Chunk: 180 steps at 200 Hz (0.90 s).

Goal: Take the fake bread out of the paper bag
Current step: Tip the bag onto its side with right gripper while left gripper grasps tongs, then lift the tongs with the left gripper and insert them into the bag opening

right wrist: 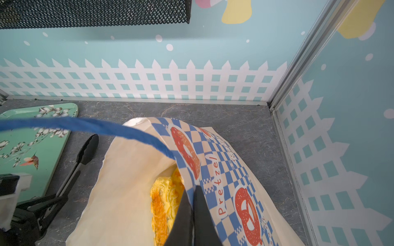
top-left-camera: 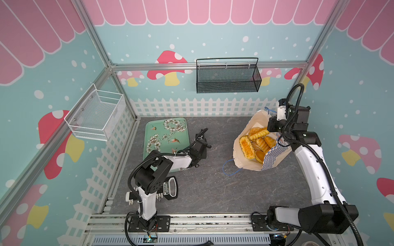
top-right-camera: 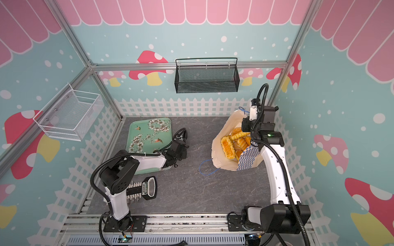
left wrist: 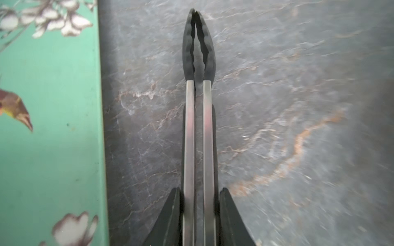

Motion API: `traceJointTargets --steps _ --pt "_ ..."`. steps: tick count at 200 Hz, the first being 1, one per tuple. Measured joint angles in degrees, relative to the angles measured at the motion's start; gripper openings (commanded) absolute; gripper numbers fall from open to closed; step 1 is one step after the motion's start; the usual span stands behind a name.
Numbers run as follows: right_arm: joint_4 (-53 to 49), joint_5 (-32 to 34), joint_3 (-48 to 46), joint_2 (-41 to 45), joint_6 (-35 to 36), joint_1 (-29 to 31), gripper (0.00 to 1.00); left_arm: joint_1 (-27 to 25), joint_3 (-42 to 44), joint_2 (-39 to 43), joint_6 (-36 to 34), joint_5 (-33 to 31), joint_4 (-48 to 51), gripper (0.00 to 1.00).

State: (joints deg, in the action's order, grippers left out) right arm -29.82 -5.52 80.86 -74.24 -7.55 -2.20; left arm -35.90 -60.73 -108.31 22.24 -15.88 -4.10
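Observation:
The paper bag lies tilted on the right of the table, its mouth open. Several pieces of golden fake bread fill the mouth. My right gripper is shut on the bag's checkered rim, with bread just beside its fingers. My left gripper is shut on the steel arms of black-tipped tongs. The tong tips are closed with nothing between them. They hover over bare table between the tray and the bag, apart from the bread.
A green floral tray lies to the left of the tongs. One blue cord handle trails on the table, the other arcs up. A black mesh basket and a white wire basket hang on the walls. A black tool lies by the left arm's base.

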Motion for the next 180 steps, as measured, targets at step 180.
traceJointTargets --steps 180 --pt "8.0 -1.55 -5.55 2.64 0.81 13.53 0.0 4.0 -6.29 47.84 -27.12 31.47 44.54 0.04"
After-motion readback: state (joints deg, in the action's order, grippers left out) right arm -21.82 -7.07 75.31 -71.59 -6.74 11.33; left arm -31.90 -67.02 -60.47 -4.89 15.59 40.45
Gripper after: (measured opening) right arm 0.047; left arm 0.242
